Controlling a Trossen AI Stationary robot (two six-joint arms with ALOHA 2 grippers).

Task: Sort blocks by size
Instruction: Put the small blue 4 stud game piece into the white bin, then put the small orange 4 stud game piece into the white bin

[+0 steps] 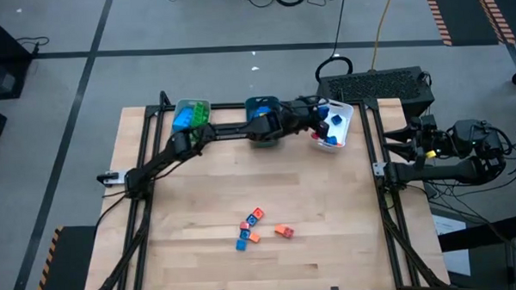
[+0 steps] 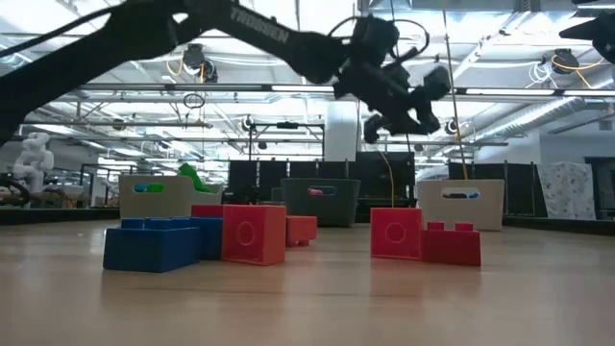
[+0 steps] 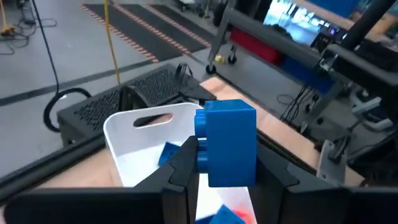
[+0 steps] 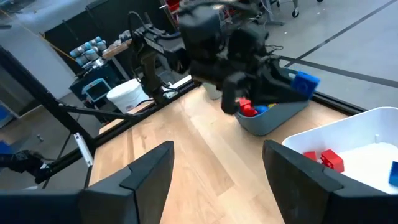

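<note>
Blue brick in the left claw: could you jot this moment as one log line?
left gripper: shut on blue brick | position: above white tray | right gripper: open, parked off table's right | loose bricks: on table

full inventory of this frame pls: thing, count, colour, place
Loose blocks: about eight, blue, red and orange, clustered on the near middle of the table.
Held block: one, blue, in the left tool above the white tray.
White tray: one, far edge, right of centre, blue and red blocks inside.
Teal tray: one, far edge, centre, partly hidden by the arm.
Pale tray: one, far edge, left, blue and green blocks inside.
Table: one, light wood, black frame.
Left tool: shut on the blue block, over the white tray.
Right tool: open, empty, parked off the table's right edge.
</note>
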